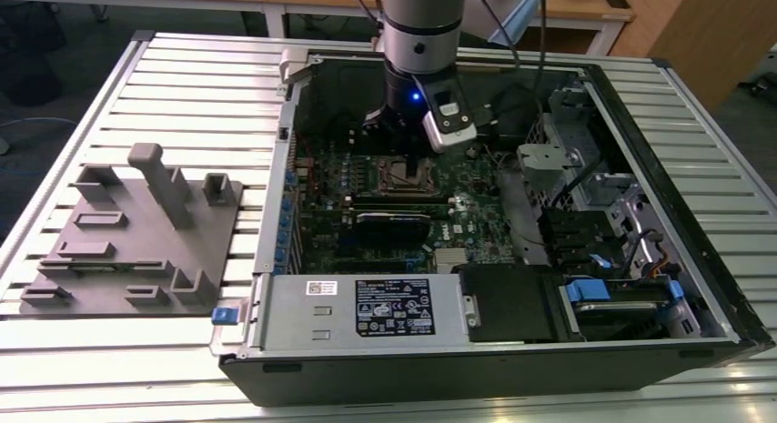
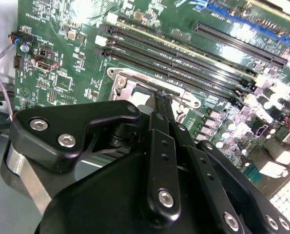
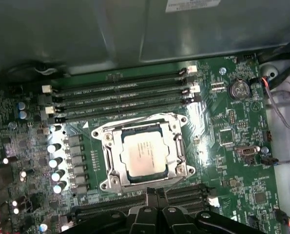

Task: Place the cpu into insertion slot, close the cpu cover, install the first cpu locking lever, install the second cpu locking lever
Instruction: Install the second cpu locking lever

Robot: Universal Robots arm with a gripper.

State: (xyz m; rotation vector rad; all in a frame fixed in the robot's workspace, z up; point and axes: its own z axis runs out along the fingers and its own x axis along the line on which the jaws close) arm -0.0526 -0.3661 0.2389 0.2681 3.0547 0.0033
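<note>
The green circuit board [image 3: 222,122] lies flat in the open computer case [image 1: 680,287]. On it, beside the long memory slots [image 3: 120,97], sits the insertion slot [image 3: 144,152], with the cpu [image 3: 141,154] seated inside and the cpu cover [image 3: 176,146] lying down around it. The gripper [image 2: 160,95] hangs just off the slot's edge (the side next to one row of those memory slots), fingers together, pinching nothing that I can make out.
</note>
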